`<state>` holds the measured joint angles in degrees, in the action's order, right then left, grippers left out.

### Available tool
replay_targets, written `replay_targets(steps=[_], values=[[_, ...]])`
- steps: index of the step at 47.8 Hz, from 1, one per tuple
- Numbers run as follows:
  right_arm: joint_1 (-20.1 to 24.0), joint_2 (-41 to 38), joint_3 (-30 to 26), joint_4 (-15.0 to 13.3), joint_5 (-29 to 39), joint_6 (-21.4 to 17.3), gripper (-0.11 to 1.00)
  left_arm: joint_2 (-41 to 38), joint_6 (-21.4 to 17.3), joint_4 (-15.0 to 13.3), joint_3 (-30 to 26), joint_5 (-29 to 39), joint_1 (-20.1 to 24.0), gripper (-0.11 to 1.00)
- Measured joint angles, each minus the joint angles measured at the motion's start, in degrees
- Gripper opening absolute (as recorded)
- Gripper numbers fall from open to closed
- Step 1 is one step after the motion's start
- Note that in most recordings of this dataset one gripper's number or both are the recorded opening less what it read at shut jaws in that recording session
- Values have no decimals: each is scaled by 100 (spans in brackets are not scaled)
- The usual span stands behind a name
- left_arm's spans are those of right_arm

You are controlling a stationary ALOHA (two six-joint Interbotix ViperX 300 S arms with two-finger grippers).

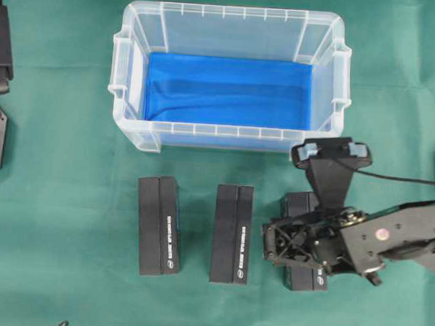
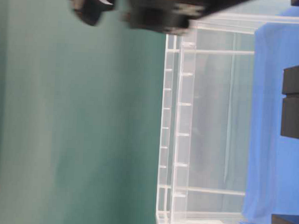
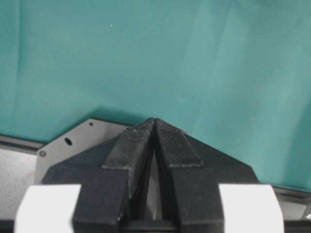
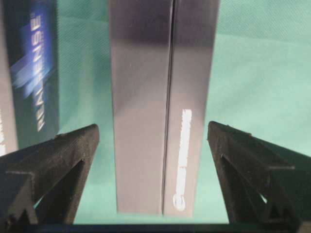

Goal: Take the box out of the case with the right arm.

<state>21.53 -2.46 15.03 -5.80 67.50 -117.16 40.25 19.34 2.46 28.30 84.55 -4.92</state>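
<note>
1. Overhead view: clear case (image 1: 230, 79) with blue lining (image 1: 228, 90) at 12 o'clock on the green cloth (image 1: 53, 197), holding no box. Three black boxes in a row at 6 o'clock of the case: left box (image 1: 159, 225), middle box (image 1: 232, 233), right box (image 1: 300, 206), the last partly hidden under the right gripper (image 1: 281, 239). Right arm (image 1: 409, 237) reaching in from 3 o'clock.
2. Table-level view: scene turned sideways; case wall (image 2: 181, 128) at centre, dark box ends (image 2: 295, 107) at 3 o'clock, blurred black arm parts (image 2: 154, 12) at 12 o'clock.
3. Left wrist view: left gripper (image 3: 154, 127) closed tip to tip, nothing between, above green cloth.
4. Right wrist view: right gripper fingers (image 4: 73, 155) spread wide, either side of the right box (image 4: 163, 97), not touching it; another box (image 4: 31, 73) at 10 o'clock.
</note>
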Motion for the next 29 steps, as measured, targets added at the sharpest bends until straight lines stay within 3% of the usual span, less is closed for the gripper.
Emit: replay_targets(steps=[9,18,29], values=[[0,299,-668,-281,1081,26,90,-9,0,0,0,0,0,8],[-9,466,-1389,-483,2092,316,90,-9,0,0,0,9,0,8],[-97,466,-1687,-501,2391,554,90,-18,9,-9,0,0,-9,8]])
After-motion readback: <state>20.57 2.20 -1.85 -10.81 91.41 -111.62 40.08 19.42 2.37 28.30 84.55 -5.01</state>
